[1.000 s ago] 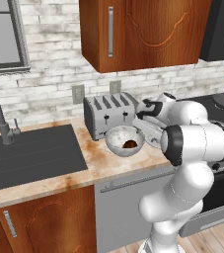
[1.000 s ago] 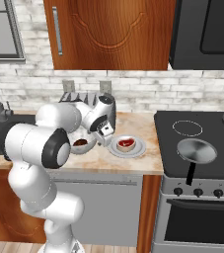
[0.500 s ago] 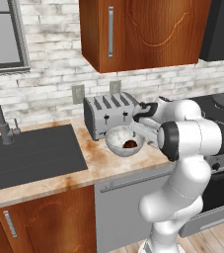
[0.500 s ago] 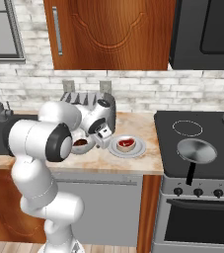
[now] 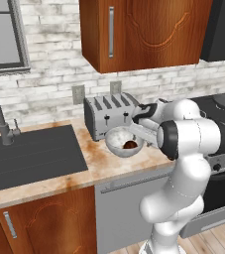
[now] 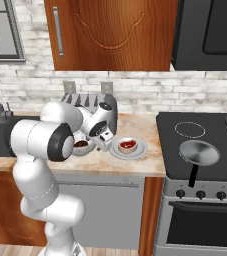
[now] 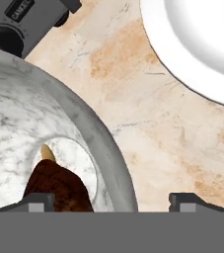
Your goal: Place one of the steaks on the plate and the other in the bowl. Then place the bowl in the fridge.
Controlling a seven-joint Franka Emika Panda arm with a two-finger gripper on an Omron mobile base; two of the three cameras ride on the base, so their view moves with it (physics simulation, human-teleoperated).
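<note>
Bowl (image 7: 39, 128): my gripper (image 7: 112, 201) straddles its rim, jaws spread wide, one tip inside, one outside, gripping nothing
Steaks: I count two, the dark brown steak (image 7: 59, 190) in the bowl, partly cut off, the red steak (image 6: 127, 145) on the plate (image 6: 140, 151)
Counter (image 7: 148, 123): bowl beside toaster (image 5: 106, 115)
Hidden: my arm covers the plate in the left view

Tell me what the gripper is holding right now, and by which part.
Nothing yet. The gripper is open, one fingertip inside the bowl near the brown steak, the other outside over the counter, straddling the rim.
</note>
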